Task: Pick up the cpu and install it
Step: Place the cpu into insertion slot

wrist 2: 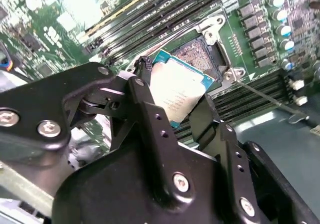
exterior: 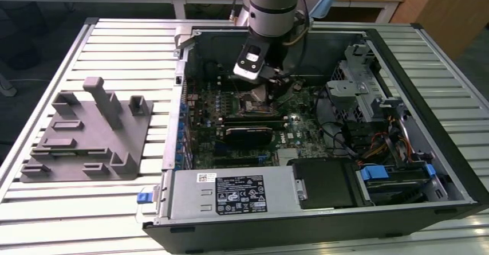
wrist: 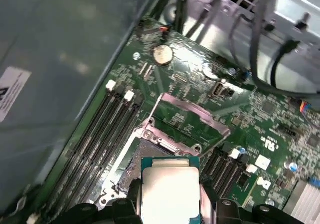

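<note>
Slatted metal table (exterior: 114, 43) as ground of the whole scene, with wooden desks in the background. Lying open on it, a big computer case (exterior: 458, 175), side panel off, green motherboard (exterior: 306, 123) facing up. Well apart from the case, on the exterior view's left, a grey plastic fixture (exterior: 84, 134) with several posts and slots.

Reaching down from above into the case: the robot arm (exterior: 271, 3), with the gripper (exterior: 264, 80) low over the middle of the board. Clamped on the cpu (wrist 2: 177, 91) from two opposite edges, one black finger (wrist 2: 150, 114) pressing at each side. Silvery top of the chip turned to the cameras in both wrist views, teal-green rim visible around it.

Hovers near the socket (wrist: 132, 156), close above it but apparently not touching. Looks tilted against the socket frame in the second wrist view and covers only one side of it, with the field of contacts bare beside the chip. Metal load plate (wrist: 192, 115) flipped up and away from the socket. Rows of memory slots (wrist: 107, 129) just beside.

Concerning progress, as a judgement: picking up seems done, since the chip sits firmly between the fingers and off any support. Installing seems not done: not yet level, not yet seated in the socket, load plate not closed over it.
</note>
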### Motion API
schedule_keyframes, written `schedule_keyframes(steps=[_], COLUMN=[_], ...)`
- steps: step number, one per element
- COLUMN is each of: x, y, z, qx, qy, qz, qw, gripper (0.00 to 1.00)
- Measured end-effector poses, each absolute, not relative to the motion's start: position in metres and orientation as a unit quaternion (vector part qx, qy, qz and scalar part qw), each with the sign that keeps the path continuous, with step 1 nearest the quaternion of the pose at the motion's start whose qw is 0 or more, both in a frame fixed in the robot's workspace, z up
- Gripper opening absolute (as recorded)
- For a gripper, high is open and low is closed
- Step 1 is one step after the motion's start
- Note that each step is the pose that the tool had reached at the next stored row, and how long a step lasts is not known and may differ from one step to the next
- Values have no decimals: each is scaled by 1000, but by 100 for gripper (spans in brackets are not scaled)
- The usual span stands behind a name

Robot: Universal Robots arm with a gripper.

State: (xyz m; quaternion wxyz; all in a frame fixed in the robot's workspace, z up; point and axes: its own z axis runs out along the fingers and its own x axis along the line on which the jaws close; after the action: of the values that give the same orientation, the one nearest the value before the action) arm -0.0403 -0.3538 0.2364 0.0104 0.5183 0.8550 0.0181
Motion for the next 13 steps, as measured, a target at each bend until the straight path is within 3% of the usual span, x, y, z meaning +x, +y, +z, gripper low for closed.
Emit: schedule_keyframes(steps=[13], x=[-40], y=[-354], z=[236], qx=[610], qy=[792], qz=[17], qw=[12], gripper=[55])
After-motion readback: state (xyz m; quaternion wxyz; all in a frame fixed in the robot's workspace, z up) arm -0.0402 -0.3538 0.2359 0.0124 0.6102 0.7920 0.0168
